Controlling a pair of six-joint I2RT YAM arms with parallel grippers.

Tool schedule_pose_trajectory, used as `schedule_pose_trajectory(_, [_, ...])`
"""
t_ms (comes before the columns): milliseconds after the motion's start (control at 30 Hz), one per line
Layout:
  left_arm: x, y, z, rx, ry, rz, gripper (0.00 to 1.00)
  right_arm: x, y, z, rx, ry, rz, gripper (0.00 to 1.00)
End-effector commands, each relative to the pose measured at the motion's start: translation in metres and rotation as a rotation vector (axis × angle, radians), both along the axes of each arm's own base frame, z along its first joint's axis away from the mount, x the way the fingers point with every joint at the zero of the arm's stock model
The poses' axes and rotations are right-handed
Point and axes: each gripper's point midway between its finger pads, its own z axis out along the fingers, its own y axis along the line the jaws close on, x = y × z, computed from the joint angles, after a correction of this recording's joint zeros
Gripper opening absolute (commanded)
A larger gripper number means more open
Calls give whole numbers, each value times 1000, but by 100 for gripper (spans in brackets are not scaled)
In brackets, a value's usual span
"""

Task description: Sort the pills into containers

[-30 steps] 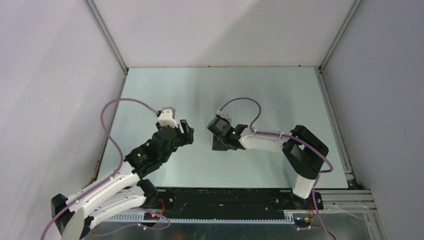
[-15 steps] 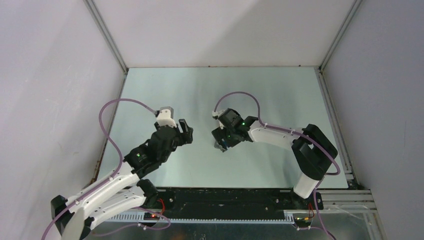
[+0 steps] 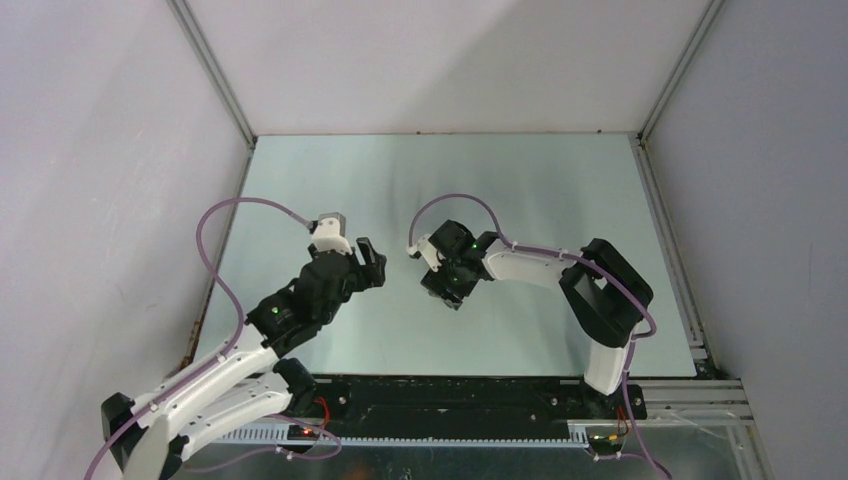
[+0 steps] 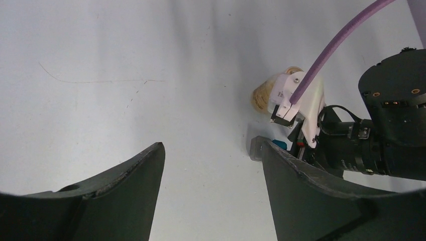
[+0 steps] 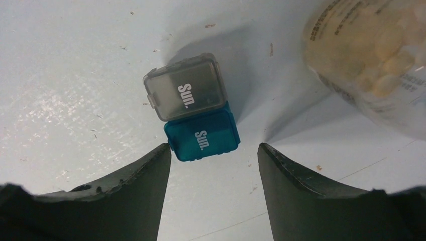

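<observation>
A tiny container lies on the table: a teal case (image 5: 203,135) marked "Sun." with a grey see-through lid (image 5: 186,95) joined to its far side. My right gripper (image 5: 212,150) is open just short of it, nothing between the fingers; the left fingertip (image 5: 162,150) sits at the case's corner. Pale pills show inside a clear bottle (image 5: 371,55) at the upper right. From above, the right gripper (image 3: 445,290) hides the container. My left gripper (image 3: 372,262) hangs open and empty (image 4: 210,145); a sliver of the teal case (image 4: 280,144) peeks past its right finger.
The right arm's wrist and camera (image 4: 382,125) fill the right side of the left wrist view, with the pale bottle (image 4: 262,96) behind it. White walls enclose the table (image 3: 560,190) on three sides. A purple cable (image 3: 455,205) loops above the right wrist.
The right gripper went from shut to open and its wrist turned. The left arm barely moved.
</observation>
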Motion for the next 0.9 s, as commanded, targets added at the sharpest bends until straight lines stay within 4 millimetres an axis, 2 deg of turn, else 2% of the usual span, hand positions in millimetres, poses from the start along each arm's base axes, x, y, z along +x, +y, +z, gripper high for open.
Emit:
schedule_pose_trajectory(0, [3,-1,13,-57,-28,12,77,14,22,16,48,-78,65,67])
schedule_pose_trajectory(267, [2,-2,11,-80,-17,2,78,16,39,11,88,-94,97,60])
schedule_pose_trajectory(333, [1,-1,11,-84,-17,3,78,16,40,10,95,-88,90,55])
schedule_pose_trajectory(400, [0,-1,9,-86,-12,3,78,15,40,10,99,-81,74,45])
schedule_pose_trajectory(433, [0,-1,8,-89,-8,5,78,15,39,11,98,-79,66,37])
schedule_pose_trajectory(467, [0,-1,8,-93,-5,5,77,14,39,12,103,-74,50,34])
schedule_pose_trajectory(500, [-1,-1,7,-98,1,7,78,14,38,15,109,-75,40,30])
schedule_pose_trajectory(633, [-3,-6,5,-145,23,1,78,10,38,35,198,-77,-17,28])
schedule_pose_trajectory(767, [-7,-24,3,-237,71,-46,78,6,37,62,328,-73,-70,29])
schedule_pose_trajectory(833, [-9,-34,2,-290,98,-67,78,3,34,85,409,-93,-94,30])
schedule_pose_trajectory(867, [-8,-40,2,-328,109,-73,78,0,32,85,429,-91,-98,30])
